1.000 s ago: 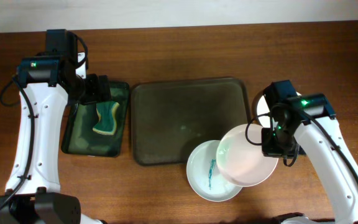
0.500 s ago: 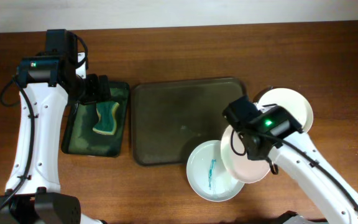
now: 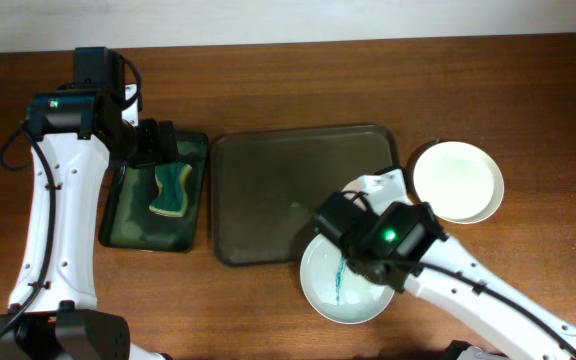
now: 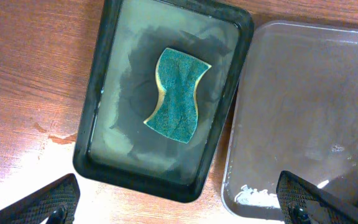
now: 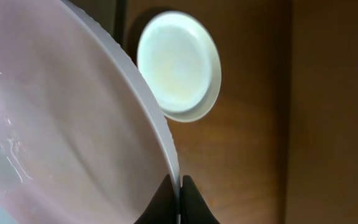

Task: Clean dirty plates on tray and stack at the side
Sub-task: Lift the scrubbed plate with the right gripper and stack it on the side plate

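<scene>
A brown wooden tabletop (image 3: 298,80) carries everything. The right fingers (image 5: 159,206) pinch the rim of a wet plate (image 5: 61,124), held tilted over the near right corner of the dark tray (image 3: 278,190). To the right a clean plate (image 3: 456,180) rests on the wood. Under the arm lies a smeared plate (image 3: 330,295), streaked blue. The left fingers (image 4: 55,199) are spread wide, holding nothing, above the green sponge (image 4: 178,94) in its water basin (image 4: 98,118).

Blue-smeared plate (image 3: 324,296) at tray (image 3: 268,190) corner, wet plate (image 5: 61,124) held tilted (clean plate (image 3: 456,180) aside).
</scene>
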